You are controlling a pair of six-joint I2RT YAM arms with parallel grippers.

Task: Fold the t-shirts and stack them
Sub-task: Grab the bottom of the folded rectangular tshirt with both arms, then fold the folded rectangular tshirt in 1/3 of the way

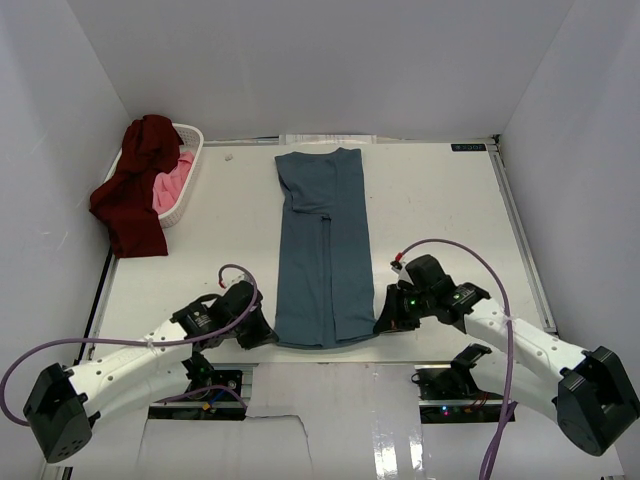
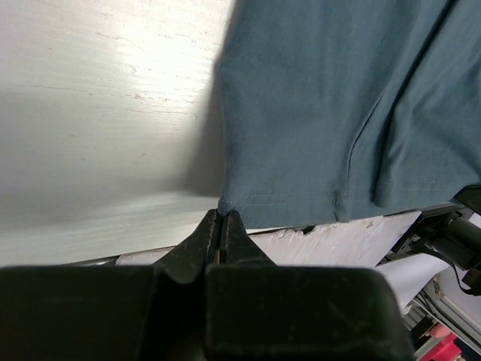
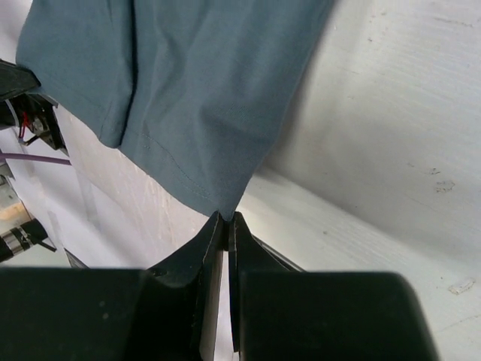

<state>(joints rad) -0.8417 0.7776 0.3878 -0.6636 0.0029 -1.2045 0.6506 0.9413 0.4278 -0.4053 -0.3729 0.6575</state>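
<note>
teal t-shirt (image 1: 323,250), from above, lies on the table (image 1: 450,220), sides folded in, hem nearest the arms. left wrist: left gripper (image 2: 222,224) clenched on one hem corner. right wrist: right gripper (image 3: 226,224) pinching the other. best lift both evenly, hem toward collar.

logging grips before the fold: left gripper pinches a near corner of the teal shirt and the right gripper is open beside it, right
Not quite. The right gripper is not open: the right wrist view shows it shut on the other near corner of the teal shirt. The left gripper does pinch its near corner.
</note>
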